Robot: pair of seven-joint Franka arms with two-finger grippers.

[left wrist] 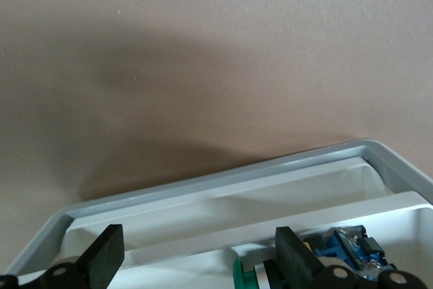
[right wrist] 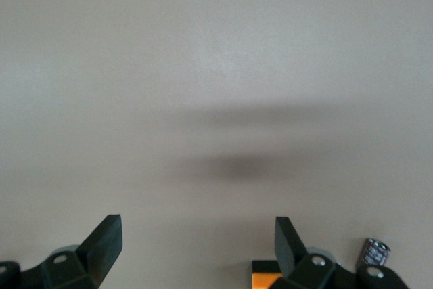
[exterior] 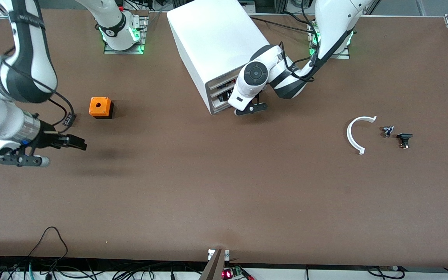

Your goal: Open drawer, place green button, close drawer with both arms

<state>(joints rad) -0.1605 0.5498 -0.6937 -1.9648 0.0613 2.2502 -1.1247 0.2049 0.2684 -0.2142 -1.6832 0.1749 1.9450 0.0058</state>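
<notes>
The white drawer cabinet [exterior: 216,35] stands between the arms' bases. My left gripper [exterior: 236,104] is at its front. In the left wrist view this gripper [left wrist: 196,248] is open and empty over a drawer tray with a grey rim [left wrist: 223,181]. The tray holds the green button [left wrist: 238,277] and a blue circuit board [left wrist: 352,248]. A tiny part lies on the table toward the left arm's end. My right gripper [exterior: 77,142] [right wrist: 196,241] is open and empty over bare table.
An orange box with a hole [exterior: 100,107] sits near the right gripper and shows at the right wrist view's edge [right wrist: 265,277]. A white curved piece [exterior: 354,134] and a small black part [exterior: 404,139] lie beside the tiny part.
</notes>
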